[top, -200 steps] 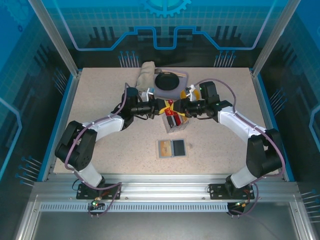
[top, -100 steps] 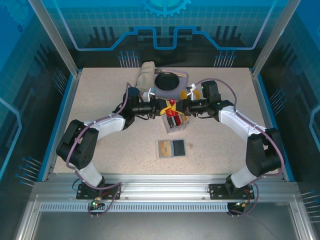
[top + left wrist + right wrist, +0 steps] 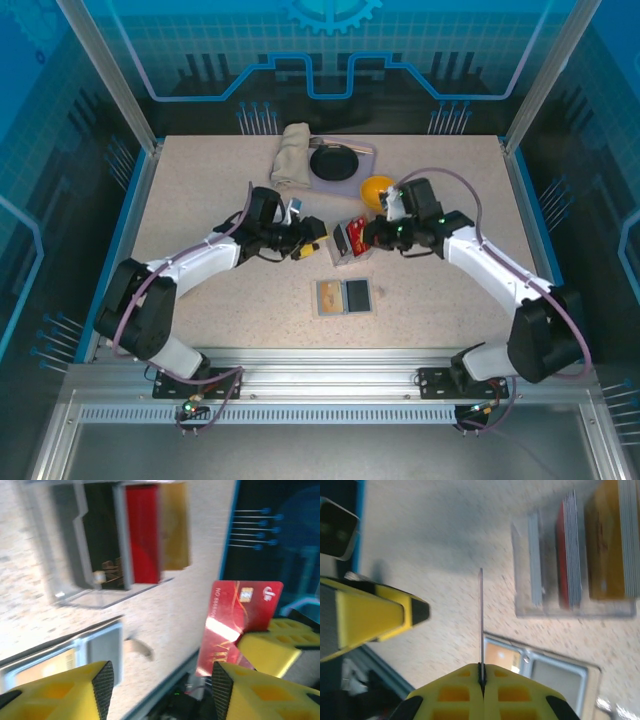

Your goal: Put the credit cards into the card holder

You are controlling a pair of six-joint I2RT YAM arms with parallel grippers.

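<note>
Our right gripper (image 3: 481,670) is pinched tight on a red credit card (image 3: 239,622), which sticks straight out past its fingertips. Our left gripper (image 3: 160,682) is spread wide with nothing in it, and the red card hangs just in front of it. The little grey box (image 3: 100,540) with its standing cards (image 3: 142,535) sits on the table (image 3: 200,200) between the two grippers. The card holder (image 3: 540,666) lies open and flat near both, on the side toward our arm bases.

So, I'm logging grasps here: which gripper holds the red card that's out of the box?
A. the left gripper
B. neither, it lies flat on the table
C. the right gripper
C: the right gripper is shut on the red card, while the left gripper is open with nothing between its fingers.
</note>
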